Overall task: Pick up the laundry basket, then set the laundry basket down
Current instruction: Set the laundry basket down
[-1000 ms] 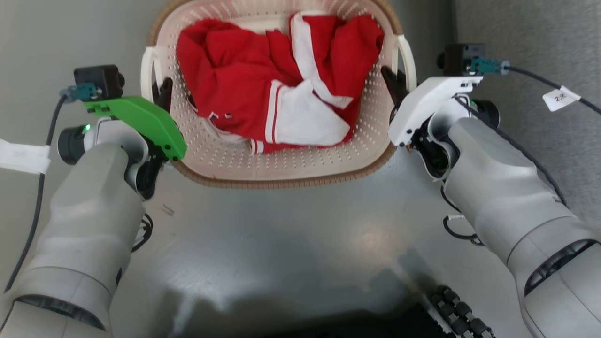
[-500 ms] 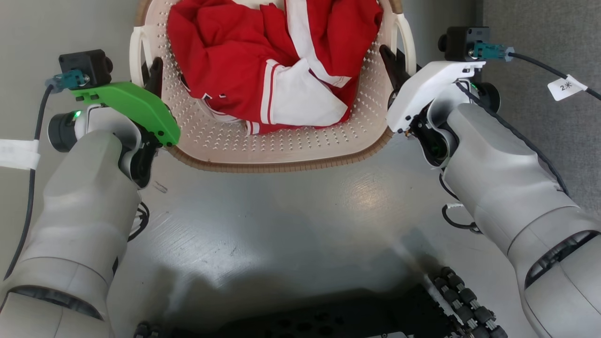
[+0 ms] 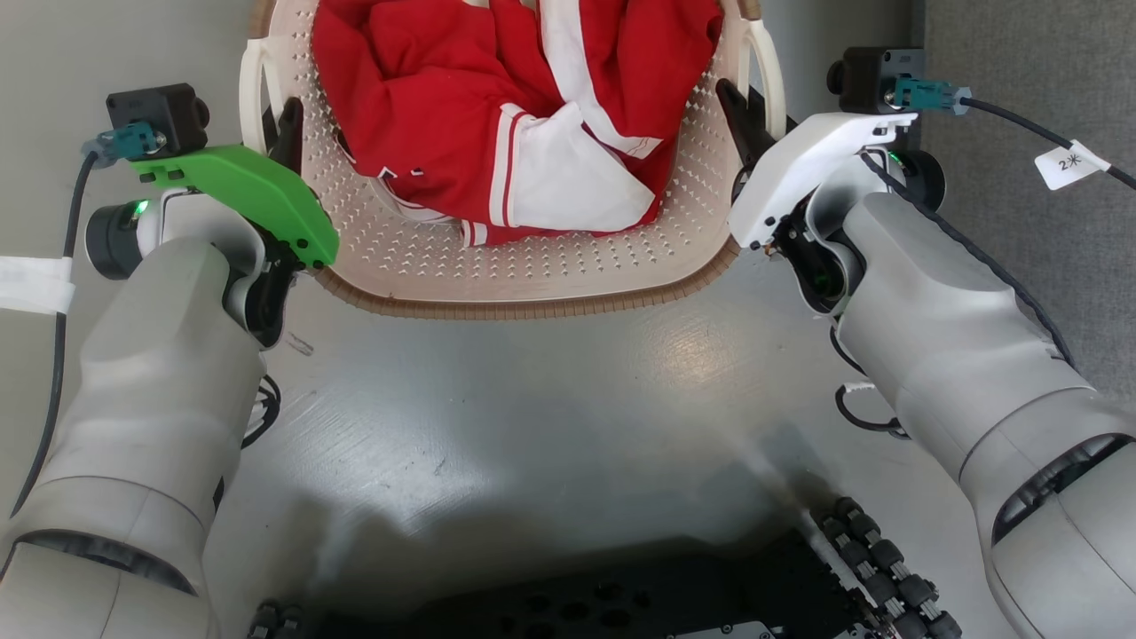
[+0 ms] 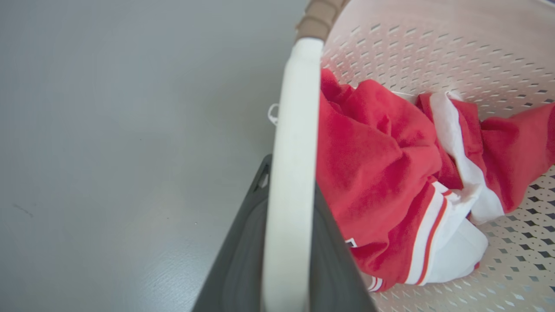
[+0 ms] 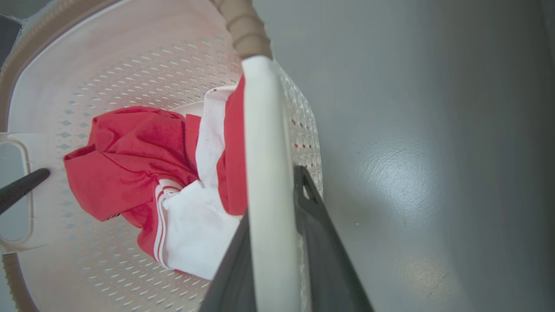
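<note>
The laundry basket (image 3: 532, 306), cream with a brown woven-look rim, sits at the top middle of the head view and holds a crumpled red and white garment (image 3: 497, 115). My left gripper (image 3: 282, 133) is shut on the basket's left white handle (image 3: 251, 98). In the left wrist view that handle (image 4: 290, 173) runs between the dark fingers (image 4: 243, 260). My right gripper (image 3: 741, 111) is shut on the right handle (image 3: 770, 75). The right wrist view shows this handle (image 5: 266, 173) clamped between the fingers (image 5: 321, 242). I cannot tell whether the basket touches the floor.
Smooth grey floor (image 3: 532, 417) lies under and in front of the basket. A darker textured surface (image 3: 1021, 53) borders it on the right. My black base with rollers (image 3: 621, 603) fills the bottom edge. A tagged cable (image 3: 1069, 164) trails from the right wrist camera.
The head view has shifted: basket and both grippers sit higher in it, and more of my base shows at the bottom. Both grippers stay shut on the handles.
</note>
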Motion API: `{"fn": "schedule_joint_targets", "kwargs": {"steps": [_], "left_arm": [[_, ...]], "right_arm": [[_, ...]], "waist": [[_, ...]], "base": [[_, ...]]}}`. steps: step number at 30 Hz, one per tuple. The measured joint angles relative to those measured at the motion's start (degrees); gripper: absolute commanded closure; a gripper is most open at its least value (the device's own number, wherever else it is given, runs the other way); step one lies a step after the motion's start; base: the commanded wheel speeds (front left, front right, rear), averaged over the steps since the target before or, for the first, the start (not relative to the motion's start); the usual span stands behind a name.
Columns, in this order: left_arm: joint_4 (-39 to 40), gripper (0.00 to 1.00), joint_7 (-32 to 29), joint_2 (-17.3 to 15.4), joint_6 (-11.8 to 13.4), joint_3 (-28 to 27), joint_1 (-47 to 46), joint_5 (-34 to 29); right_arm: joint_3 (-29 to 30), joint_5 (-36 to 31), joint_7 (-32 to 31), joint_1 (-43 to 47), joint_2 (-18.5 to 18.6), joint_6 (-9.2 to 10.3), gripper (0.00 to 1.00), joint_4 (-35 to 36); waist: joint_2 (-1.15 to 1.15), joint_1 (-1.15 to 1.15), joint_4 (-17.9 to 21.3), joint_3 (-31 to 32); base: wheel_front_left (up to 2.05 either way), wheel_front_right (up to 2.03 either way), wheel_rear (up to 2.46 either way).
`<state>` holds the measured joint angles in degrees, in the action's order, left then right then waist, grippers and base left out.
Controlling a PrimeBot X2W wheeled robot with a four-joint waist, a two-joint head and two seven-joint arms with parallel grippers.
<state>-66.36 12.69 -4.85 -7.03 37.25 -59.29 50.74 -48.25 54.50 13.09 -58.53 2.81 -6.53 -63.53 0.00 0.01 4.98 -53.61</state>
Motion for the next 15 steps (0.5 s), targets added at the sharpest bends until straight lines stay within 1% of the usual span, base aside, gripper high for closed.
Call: {"fn": "schedule_joint_targets", "kwargs": {"steps": [3,4,5,6,7,8,10,11,12,13,14,15], "left_arm": [[-0.18,1.00,0.04,0.05,0.00,0.01,-0.13,-0.11],[-0.31,1.00,0.04,0.11,0.00,0.01,-0.15,-0.11],[-0.45,1.00,0.05,0.15,-0.01,0.01,-0.20,-0.11],[-0.62,1.00,0.05,0.21,-0.01,0.02,-0.27,-0.11],[-0.96,1.00,0.05,0.27,-0.01,0.03,-0.38,-0.11],[-1.16,1.00,0.05,0.26,0.00,0.01,-0.47,-0.11],[-1.71,1.00,0.21,0.01,0.24,-0.13,-0.52,-0.11],[-1.79,1.00,0.33,-0.13,0.24,-0.16,-0.58,-0.11],[-1.79,1.00,0.53,-0.15,0.24,-0.16,-0.63,-0.11],[-1.80,1.00,0.54,-0.15,0.24,-0.15,-0.68,-0.11],[-1.83,1.00,0.54,-0.14,0.24,-0.15,-0.71,-0.11],[-1.86,1.00,0.54,-0.11,0.24,-0.22,-0.73,-0.10]], "right_arm": [[-0.04,0.11,0.00,-0.03,0.00,0.00,1.00,-0.03],[-0.07,0.15,0.01,-0.04,0.00,0.00,0.95,-0.04],[-0.08,0.18,0.04,-0.07,0.00,0.00,0.86,-0.07],[-0.09,0.21,0.08,-0.09,0.00,0.00,0.86,-0.09],[-0.09,0.52,0.47,-0.25,-0.01,-0.30,0.66,-0.10],[-0.08,0.52,0.56,-0.36,0.05,-0.57,0.64,-0.11],[-0.11,0.52,0.58,-0.74,0.27,-0.67,0.64,-0.24],[-0.19,0.53,0.58,-0.90,0.21,-0.73,0.66,-0.24],[-0.21,0.53,0.58,-0.90,0.04,-0.96,0.71,-0.24],[-0.22,0.60,0.58,-0.90,0.03,-0.99,0.71,-0.25],[-0.22,0.62,0.66,-0.90,0.05,-1.00,0.71,-0.32],[-0.23,0.74,0.81,-0.90,0.04,-1.00,0.65,-0.45]], "waist": [[0.00,0.00,-0.03,-0.22],[0.00,0.00,-0.03,-0.27],[0.00,0.00,-0.03,-0.32],[0.00,0.00,-0.03,-0.36],[0.00,0.00,-0.02,-0.42],[0.00,0.00,-0.02,-0.45],[0.00,0.00,-0.01,-0.51],[0.00,0.00,-0.01,-0.53],[0.00,0.00,-0.01,-0.56],[0.00,0.00,0.00,-0.59],[0.00,0.00,0.00,-0.62],[0.00,0.00,0.00,-0.64]], "base": [[0.00,0.00,0.00],[0.00,0.00,0.00],[0.00,0.00,0.00],[0.00,0.00,0.00],[0.00,0.00,0.00],[0.00,0.00,0.00],[0.00,0.00,0.00],[0.00,0.00,0.00],[0.00,0.00,0.00],[0.00,0.00,0.00],[0.00,0.00,0.00],[0.00,0.00,0.00]]}}
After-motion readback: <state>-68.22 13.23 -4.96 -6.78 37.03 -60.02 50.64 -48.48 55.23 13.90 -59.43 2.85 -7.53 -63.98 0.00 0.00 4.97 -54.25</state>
